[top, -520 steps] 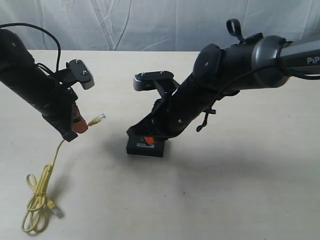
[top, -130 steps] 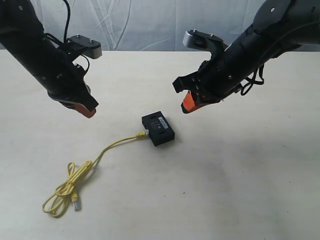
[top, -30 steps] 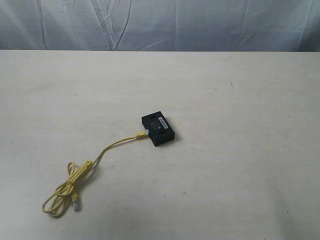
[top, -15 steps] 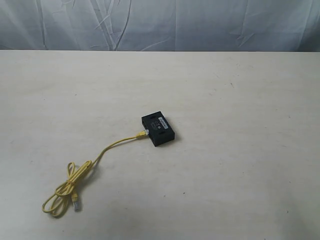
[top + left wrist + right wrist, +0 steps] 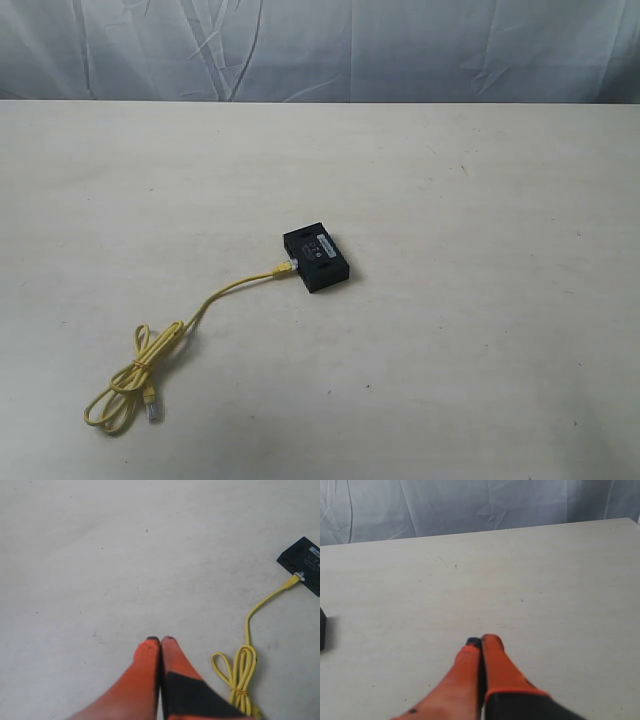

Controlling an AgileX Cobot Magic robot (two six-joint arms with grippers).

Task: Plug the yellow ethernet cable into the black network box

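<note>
Seeing yellow ethernet cable (image 5: 245, 281) plug apparently sitting in black network box (image 5: 316, 259) left end, trailing near-left; left fingers (image 5: 147, 652) nearer, right fingers (image 5: 492, 650) farther, both resting closed, empty.

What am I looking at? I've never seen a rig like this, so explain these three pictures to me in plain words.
This is a robot with two arms, each ending in an orange gripper. The wide picture comes from a camera off the arms, and neither arm shows in it. The other two pictures come from cameras on the wrists, looking along the left gripper and the right gripper. Both are shut and hold nothing. On the pale flat table lies a small flat black plastic network box. A thin bright yellow ethernet cable runs from its side, where one plug appears pushed in, to a loose looped bundle with the other plug lying free.
</note>
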